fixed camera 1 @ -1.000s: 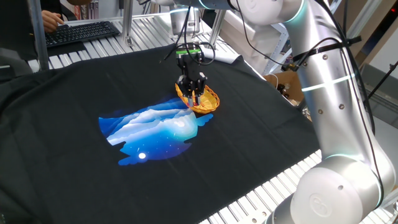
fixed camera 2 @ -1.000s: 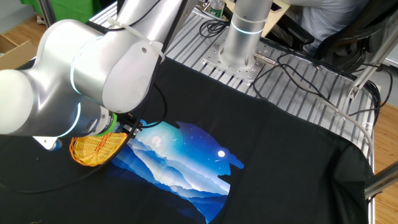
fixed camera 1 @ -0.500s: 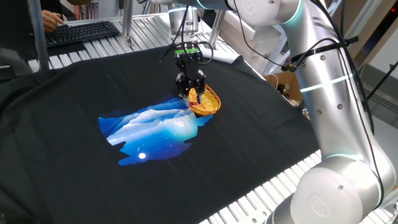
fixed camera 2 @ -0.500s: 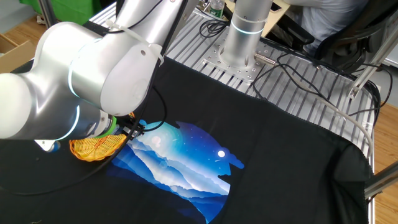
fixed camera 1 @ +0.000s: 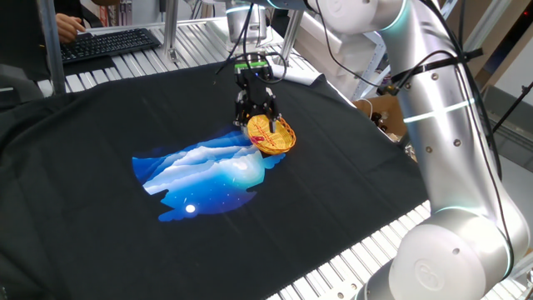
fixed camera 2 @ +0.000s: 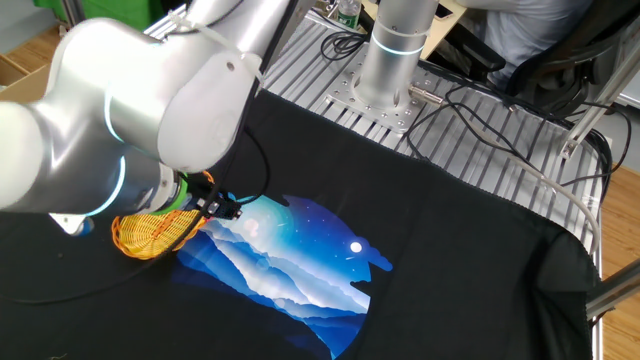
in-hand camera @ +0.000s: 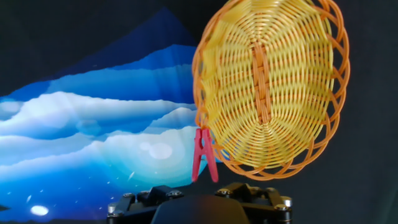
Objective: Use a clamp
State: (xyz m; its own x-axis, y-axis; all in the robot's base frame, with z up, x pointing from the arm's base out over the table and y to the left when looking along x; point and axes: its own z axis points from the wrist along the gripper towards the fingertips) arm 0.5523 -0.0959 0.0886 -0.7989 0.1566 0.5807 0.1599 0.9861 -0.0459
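In the hand view the clamp (in-hand camera: 204,155) stood upright at lower centre, pinched on the basket (in-hand camera: 273,87) rim, just above the end effector (fixed camera 1: 255,111), whose jaws were spread, holding nothing.

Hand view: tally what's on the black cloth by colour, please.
Red-pink: 1, the clamp, clipped on the basket's rim
Yellow-orange: 1, the woven basket
Blue-white: 1, the printed mountain picture on the cloth
Total: 3

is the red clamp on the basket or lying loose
On the basket. In the hand view the clamp hangs clipped to the rim of the woven basket, at its lower left edge, with nothing gripping it.
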